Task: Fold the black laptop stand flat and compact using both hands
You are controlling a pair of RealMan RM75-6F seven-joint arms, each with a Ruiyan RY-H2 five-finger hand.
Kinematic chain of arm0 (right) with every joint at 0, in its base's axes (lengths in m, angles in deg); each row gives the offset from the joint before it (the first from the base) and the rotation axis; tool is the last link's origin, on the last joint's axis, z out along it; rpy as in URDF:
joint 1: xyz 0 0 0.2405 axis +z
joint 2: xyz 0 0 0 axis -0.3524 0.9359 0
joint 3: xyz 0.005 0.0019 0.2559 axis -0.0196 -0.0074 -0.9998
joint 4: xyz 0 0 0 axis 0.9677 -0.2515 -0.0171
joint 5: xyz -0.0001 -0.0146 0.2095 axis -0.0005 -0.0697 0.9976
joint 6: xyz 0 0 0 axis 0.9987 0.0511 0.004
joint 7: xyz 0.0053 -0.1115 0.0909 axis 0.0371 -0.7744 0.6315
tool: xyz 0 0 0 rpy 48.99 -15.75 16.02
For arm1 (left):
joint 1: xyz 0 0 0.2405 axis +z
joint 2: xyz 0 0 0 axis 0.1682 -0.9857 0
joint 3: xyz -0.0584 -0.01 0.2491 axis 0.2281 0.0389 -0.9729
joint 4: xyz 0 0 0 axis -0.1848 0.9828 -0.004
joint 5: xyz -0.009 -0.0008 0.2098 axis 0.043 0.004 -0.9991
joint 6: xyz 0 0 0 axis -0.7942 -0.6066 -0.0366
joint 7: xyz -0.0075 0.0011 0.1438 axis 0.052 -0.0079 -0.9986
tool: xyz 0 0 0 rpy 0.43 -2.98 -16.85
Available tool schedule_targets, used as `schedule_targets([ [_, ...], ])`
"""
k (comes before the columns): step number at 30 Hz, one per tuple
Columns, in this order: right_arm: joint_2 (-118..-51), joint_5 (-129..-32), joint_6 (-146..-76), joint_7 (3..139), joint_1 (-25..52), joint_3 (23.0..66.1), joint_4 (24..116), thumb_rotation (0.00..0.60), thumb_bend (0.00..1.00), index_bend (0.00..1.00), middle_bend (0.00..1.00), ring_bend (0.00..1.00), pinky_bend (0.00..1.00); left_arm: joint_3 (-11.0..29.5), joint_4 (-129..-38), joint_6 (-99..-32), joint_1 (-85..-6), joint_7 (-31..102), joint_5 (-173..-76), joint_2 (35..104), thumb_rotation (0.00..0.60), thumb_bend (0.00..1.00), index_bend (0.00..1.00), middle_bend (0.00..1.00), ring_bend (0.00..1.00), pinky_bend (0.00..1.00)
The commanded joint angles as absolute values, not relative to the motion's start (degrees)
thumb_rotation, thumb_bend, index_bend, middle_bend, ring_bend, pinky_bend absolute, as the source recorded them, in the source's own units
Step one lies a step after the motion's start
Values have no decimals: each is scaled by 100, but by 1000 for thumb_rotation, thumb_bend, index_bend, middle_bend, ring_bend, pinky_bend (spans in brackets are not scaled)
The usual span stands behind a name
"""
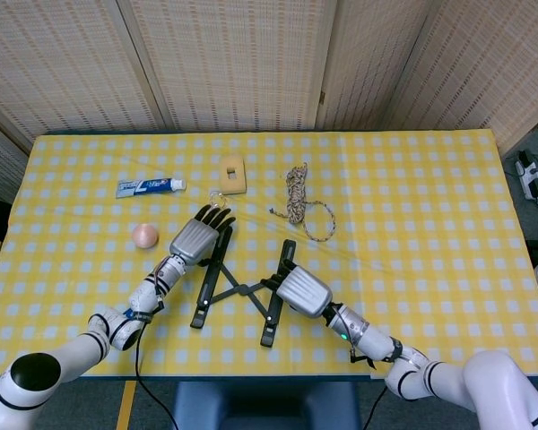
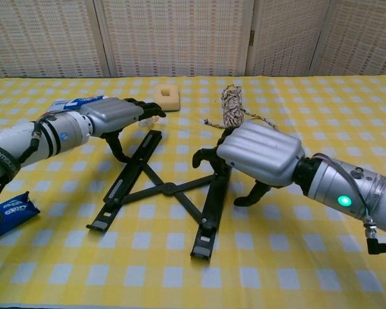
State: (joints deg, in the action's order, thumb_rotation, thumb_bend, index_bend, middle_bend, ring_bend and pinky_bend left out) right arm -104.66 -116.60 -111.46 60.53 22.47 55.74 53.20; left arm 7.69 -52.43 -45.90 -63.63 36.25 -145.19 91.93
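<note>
The black laptop stand lies partly spread on the yellow checked table, its two long rails joined by crossed links. My left hand lies over the far end of the left rail, fingers across the top and thumb down on the rail's outer side. My right hand covers the far half of the right rail. Its fingers curl over to the rail's inner side and its thumb stands on the outer side. The rails' near ends lie free on the cloth.
Behind the stand lie a toothpaste tube, a yellow sponge block and a coil of rope. A peach-coloured ball sits left of my left hand. A blue biscuit packet lies at the near left.
</note>
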Motion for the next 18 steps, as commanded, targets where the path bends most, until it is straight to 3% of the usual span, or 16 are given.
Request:
schedule_targets([
  [1, -10483, -11679, -11157, 6085, 2255, 5592, 5272, 600, 182, 293, 489, 424, 288, 762, -5285, -4594, -6353, 3616, -14505, 9179, 600, 195, 6, 0, 0, 0],
  [18, -11020, -11970, -11412, 6101, 2317, 5761, 4399, 600, 182, 336, 520, 449, 309, 809, -5777, -4529, -6225, 3577, -14272, 9007, 600, 194, 7, 0, 0, 0],
])
